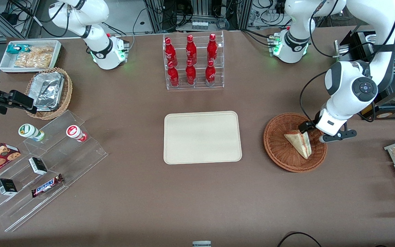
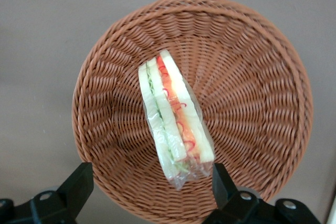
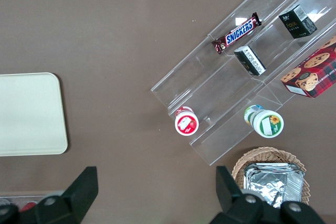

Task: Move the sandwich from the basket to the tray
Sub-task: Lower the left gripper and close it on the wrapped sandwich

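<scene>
A brown table (image 1: 197, 192) fills the front view; a Snickers bar (image 1: 47, 185) lies on a clear stand toward the parked arm's end. The cream tray (image 1: 202, 137) lies bare, with open tabletop between it and the reddish basket (image 1: 279, 151). The gripper (image 1: 312, 132) hovers over the basket, above the sandwich (image 1: 300, 143).

In the left wrist view, the fingers (image 2: 79, 182) stand wide apart, the sandwich (image 2: 173, 119) lying in the basket (image 2: 252, 77) between them, untouched.

I am seeing the wrapped triangular sandwich (image 1: 300, 142) lying on its side in the round reddish-brown wicker basket (image 1: 278, 144), with the open gripper (image 1: 312, 132) hovering above it and the flat cream tray (image 1: 202, 137) sitting bare nearby.
</scene>
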Robot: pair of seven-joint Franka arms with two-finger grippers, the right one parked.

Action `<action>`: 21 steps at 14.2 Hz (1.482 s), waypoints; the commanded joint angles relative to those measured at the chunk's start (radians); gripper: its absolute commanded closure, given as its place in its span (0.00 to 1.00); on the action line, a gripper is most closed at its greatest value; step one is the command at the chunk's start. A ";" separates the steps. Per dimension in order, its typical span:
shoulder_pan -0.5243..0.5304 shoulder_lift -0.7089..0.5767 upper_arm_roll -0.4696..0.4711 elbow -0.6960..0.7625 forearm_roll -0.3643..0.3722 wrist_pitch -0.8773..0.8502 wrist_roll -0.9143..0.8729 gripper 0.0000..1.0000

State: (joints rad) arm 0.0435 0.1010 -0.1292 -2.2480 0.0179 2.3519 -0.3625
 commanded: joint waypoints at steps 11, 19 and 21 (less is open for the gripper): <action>-0.005 0.124 -0.013 -0.013 -0.092 0.165 -0.374 0.00; -0.005 0.140 -0.013 0.001 -0.084 0.156 -0.357 0.97; -0.026 0.134 -0.017 0.042 -0.082 0.124 -0.358 0.99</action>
State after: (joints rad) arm 0.0395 0.2463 -0.1417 -2.2467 -0.0596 2.5063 -0.7210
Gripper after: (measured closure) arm 0.639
